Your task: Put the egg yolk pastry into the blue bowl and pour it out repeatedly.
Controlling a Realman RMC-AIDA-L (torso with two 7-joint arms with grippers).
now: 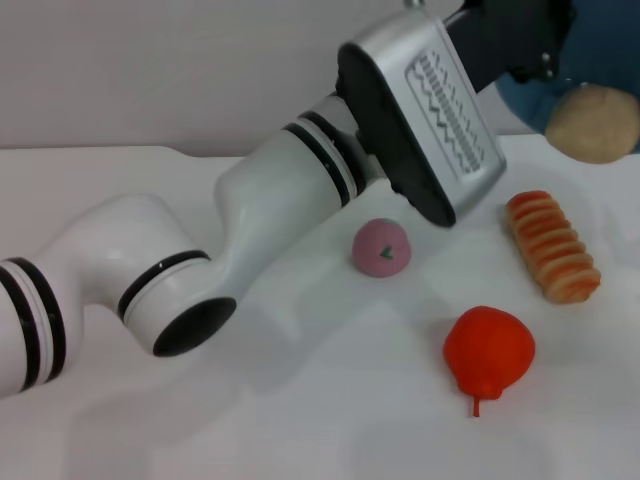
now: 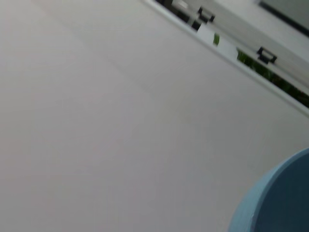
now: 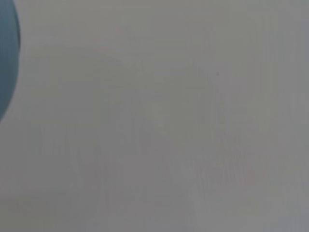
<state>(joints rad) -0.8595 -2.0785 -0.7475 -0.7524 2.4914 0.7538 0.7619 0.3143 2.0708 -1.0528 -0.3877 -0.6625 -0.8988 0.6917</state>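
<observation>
My left arm reaches across the table to the far right. Its gripper (image 1: pixel 528 48) is at the top edge, shut on the rim of the blue bowl (image 1: pixel 603 50), which is lifted and tipped. The fingers are out of the head view, beyond the top edge. The egg yolk pastry (image 1: pixel 593 122), a pale tan bun, sits at the bowl's lower edge by the table's back right. The bowl's rim also shows in the left wrist view (image 2: pixel 282 198), and a sliver of it shows in the right wrist view (image 3: pixel 6 58). My right gripper is out of view.
A pink ball with a green mark (image 1: pixel 381 247) lies mid-table under the left forearm. A long ridged orange bread (image 1: pixel 551 246) lies at the right. A red fruit with a stem (image 1: pixel 489 352) lies in front of it. The table (image 1: pixel 300 420) is white.
</observation>
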